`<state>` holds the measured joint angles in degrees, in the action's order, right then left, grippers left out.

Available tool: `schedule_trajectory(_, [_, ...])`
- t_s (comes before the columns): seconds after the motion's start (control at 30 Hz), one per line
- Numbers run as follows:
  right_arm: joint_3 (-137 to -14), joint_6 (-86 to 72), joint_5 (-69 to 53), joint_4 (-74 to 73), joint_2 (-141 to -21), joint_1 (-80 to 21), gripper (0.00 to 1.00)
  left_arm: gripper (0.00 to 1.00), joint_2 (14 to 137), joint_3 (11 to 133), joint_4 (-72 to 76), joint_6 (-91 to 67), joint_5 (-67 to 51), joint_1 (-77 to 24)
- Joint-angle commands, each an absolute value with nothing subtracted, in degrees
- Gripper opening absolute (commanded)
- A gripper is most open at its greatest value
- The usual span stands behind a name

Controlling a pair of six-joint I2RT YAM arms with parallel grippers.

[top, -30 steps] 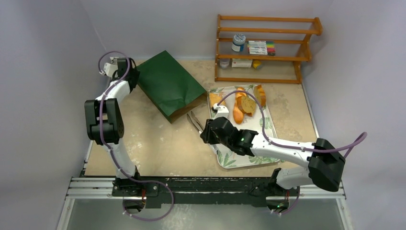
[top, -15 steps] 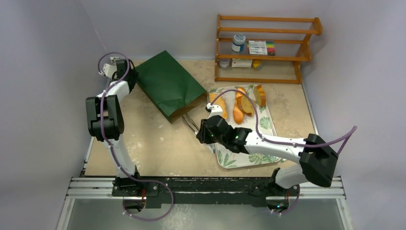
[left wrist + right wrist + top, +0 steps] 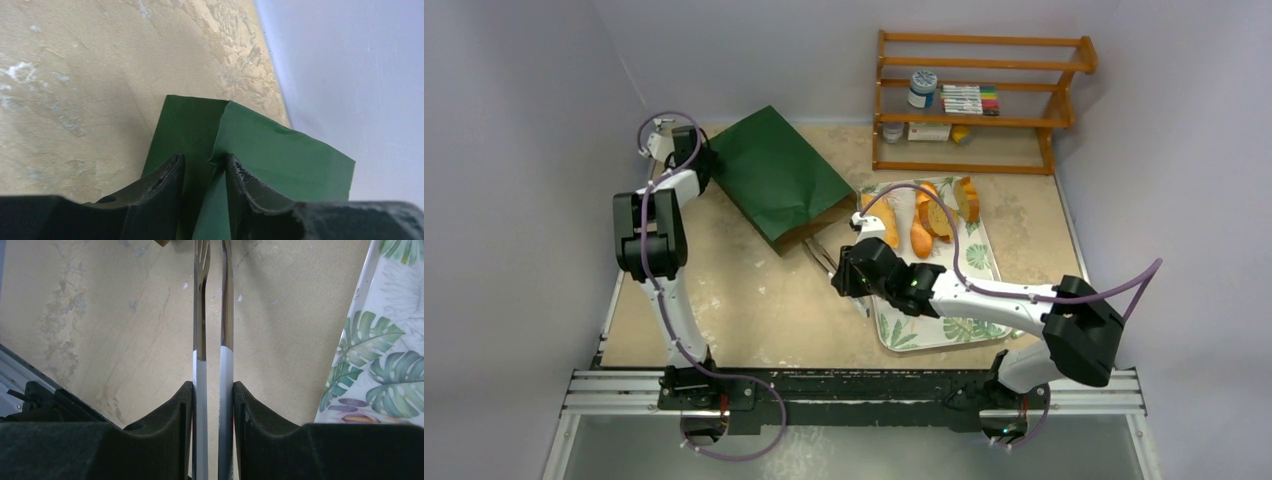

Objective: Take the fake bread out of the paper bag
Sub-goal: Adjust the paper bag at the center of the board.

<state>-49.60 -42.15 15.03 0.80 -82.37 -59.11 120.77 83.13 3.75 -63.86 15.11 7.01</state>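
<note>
My beige table (image 3: 754, 300) carries three things directly. The green bag (image 3: 774, 180) lies flat at far left. The leaf tray (image 3: 981, 258) lies right, just beside the bag's mouth. A wooden rack (image 3: 984, 40) stands at the far edge.

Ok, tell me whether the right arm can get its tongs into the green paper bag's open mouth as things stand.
Probably yes: the metal tongs in the right fingers point at the open brown mouth of the dark green paper bag, with only bare tabletop between.
</note>
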Motion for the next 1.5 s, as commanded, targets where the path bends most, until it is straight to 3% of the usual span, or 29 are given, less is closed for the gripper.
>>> schedule_trajectory(0.0, [-52.7, -40.9, 15.9, 3.9, -82.0, -58.7, 0.33, 0.27, 121.5, 83.8, 9.9, -62.7, 12.9, 7.3])
schedule_trajectory(0.1, [-52.7, -41.1, 16.0, 3.0, -81.6, -58.7, 0.33, 0.03, 121.4, 83.3, 11.0, -62.9, 12.5, 7.3])
schedule_trajectory(0.13, [-52.8, -41.2, 16.1, 2.6, -81.4, -58.6, 0.33, 0.0, 121.0, 82.9, 11.6, -63.1, 12.8, 7.3])
schedule_trajectory(0.4, [-51.5, -42.3, 16.9, 0.5, -77.9, -58.7, 0.32, 0.0, 114.9, 81.3, 14.1, -58.6, 17.3, 6.5])
schedule_trajectory(0.63, [-49.5, -41.9, 17.6, 0.0, -76.1, -58.7, 0.32, 0.0, 105.5, 73.0, 23.1, -49.5, 28.2, 2.9])
schedule_trajectory(0.93, [-51.7, -39.5, 19.2, -2.5, -74.8, -56.6, 0.31, 0.0, 102.1, 70.2, 25.0, -45.0, 31.7, -0.2])
schedule_trajectory(1.47, [-57.9, -34.1, 7.7, 9.9, -91.6, -49.9, 0.3, 0.0, 98.5, 74.8, 28.3, -41.1, 28.3, -3.3])
